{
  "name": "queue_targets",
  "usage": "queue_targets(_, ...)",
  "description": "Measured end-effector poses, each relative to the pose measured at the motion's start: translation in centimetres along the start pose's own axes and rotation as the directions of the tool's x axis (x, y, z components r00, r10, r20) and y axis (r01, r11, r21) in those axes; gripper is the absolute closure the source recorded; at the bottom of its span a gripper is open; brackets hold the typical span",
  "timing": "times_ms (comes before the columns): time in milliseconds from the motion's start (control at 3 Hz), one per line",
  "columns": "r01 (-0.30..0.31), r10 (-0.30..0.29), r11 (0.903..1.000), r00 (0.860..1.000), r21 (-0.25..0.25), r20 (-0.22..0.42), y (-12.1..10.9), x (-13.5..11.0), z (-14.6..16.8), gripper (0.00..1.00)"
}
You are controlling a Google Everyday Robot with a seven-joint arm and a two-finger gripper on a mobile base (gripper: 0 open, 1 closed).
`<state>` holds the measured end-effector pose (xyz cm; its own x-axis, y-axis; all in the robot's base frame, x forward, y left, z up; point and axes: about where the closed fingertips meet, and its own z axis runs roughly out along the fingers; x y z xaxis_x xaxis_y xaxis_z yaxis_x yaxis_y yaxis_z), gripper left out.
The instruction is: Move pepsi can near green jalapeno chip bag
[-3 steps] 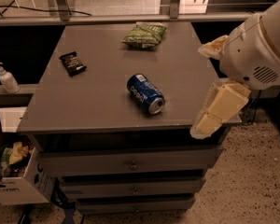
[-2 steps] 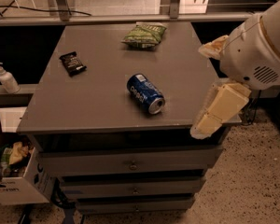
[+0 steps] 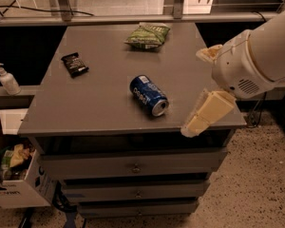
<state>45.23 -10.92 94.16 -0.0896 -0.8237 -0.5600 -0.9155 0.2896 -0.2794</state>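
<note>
View of a grey table (image 3: 99,113) with drawers (image 3: 135,167) in its front. The can (image 3: 148,95) lies on its side near the middle of the table, its silver end turned toward the table's front right. White lettering on its blue wall reads "pepsi", seen at a slant. The chip bag (image 3: 147,35), light green and puffy, rests at the table's far edge, well apart from the can. Its pale print is too small to read. A flat black packet (image 3: 75,64) lies on the table's left part, and its label cannot be made out.

The gripper (image 3: 195,91) hangs over the table's front right corner, its two pale fingers (image 3: 209,113) spread apart with nothing between them. The arm behind it is cut off at the right border.

Compared with a second ago, the arm has edged slightly inward over the table. The can, bag and packet lie as before.

Left of the table stand a pump bottle (image 3: 7,80) and, lower, a cardboard box (image 3: 19,191) whose dark print is cut off.
</note>
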Motion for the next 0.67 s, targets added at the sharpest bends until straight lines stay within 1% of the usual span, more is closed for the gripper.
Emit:
queue_targets(333,-0.028,0.028,0.9992,0.999,0.028,0.026,-1.7,0.3,2.9,0.0)
queue_targets(667,-0.063,0.061,0.9964,0.997,0.057,0.037,-2.9,0.8,5.8,0.0)
